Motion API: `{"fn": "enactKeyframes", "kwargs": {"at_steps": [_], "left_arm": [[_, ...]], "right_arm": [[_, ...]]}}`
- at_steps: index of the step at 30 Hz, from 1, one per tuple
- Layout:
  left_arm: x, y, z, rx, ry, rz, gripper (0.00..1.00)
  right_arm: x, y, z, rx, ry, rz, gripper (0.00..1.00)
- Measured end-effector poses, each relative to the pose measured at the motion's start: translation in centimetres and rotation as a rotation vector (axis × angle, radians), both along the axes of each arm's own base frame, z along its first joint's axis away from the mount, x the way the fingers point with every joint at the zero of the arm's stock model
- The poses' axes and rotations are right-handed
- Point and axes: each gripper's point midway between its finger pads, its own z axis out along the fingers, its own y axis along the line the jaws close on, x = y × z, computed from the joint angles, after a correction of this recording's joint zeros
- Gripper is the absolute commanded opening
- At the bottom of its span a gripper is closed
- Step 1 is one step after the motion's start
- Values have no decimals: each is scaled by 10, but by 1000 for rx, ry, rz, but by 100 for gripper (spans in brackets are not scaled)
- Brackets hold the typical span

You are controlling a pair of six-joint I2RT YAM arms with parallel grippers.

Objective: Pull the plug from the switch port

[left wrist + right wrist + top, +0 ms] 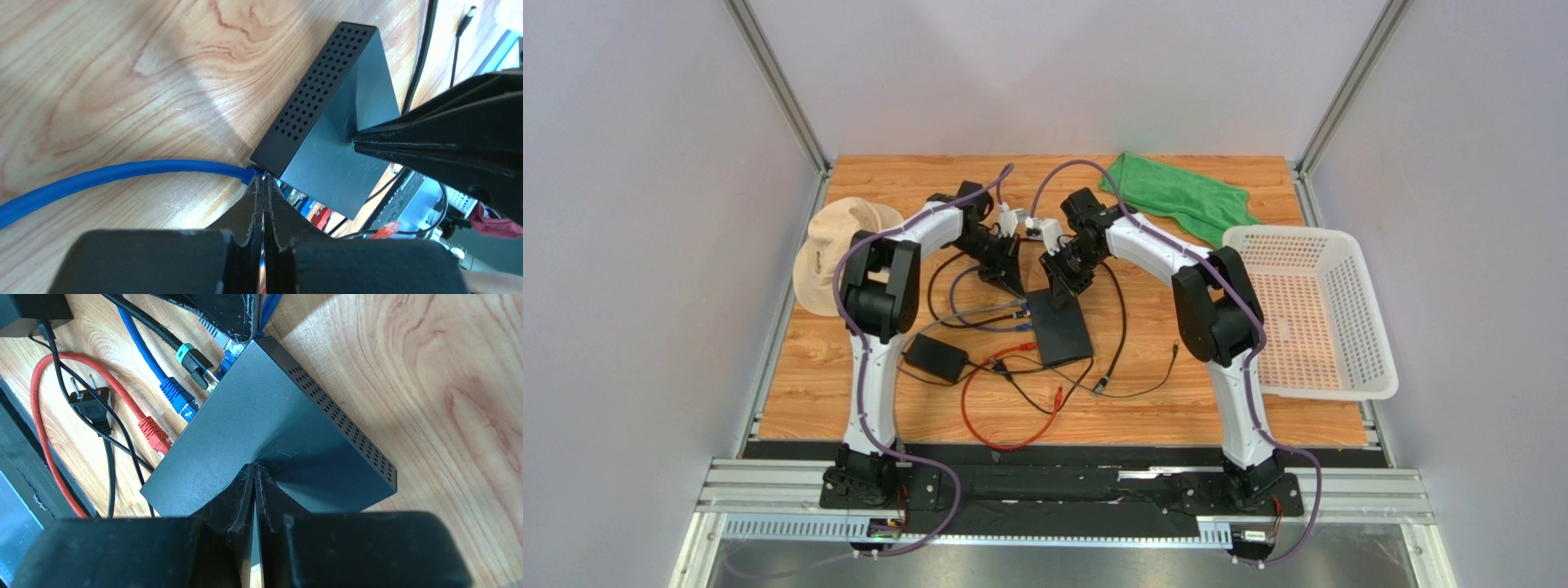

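Closest to the left wrist lens, my left gripper [263,181] has its fingers pressed together along their length. The tips sit right at the near corner of the switch [334,144], where a blue cable [123,174] arrives. I cannot tell whether its plug is pinched between them. On the other side, my right gripper [254,468] is likewise closed, its tips bearing on the flat top of the box.

The switch lies flat on the wooden table [830,392], mid-table between the two arms. At its cabled edge I see a blue plug [178,395], a red plug [153,433] and a black, teal-collared plug [195,360]. The switch port faces away from every lens, so I cannot tell which socket it is. An adapter brick [935,358] lies left of the switch, apart from it.
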Motion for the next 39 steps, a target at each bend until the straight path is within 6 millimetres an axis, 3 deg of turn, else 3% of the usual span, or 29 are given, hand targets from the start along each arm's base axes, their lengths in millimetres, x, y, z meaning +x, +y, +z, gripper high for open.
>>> {"fn": "enactKeyframes", "kwargs": {"at_steps": [6, 7, 10, 18, 32, 39], "left_arm": [[0, -1, 0, 13, 4, -4, 1], [0, -1, 0, 15, 5, -4, 13], [0, -1, -1, 23, 8, -3, 28], [3, 6, -5, 57, 6, 14, 38], [-8, 2, -1, -112, 130, 25, 43], [-8, 2, -3, -120, 138, 26, 35]], "right_arm": [[0, 0, 0, -3, -2, -1, 9], [0, 0, 0, -4, -2, -1, 9], [0, 0, 0, -4, -3, -1, 9], [0, 0, 0, -8, -6, -1, 9], [1, 0, 0, -18, -18, 0, 9], [1, 0, 0, -19, -18, 0, 10]]}}
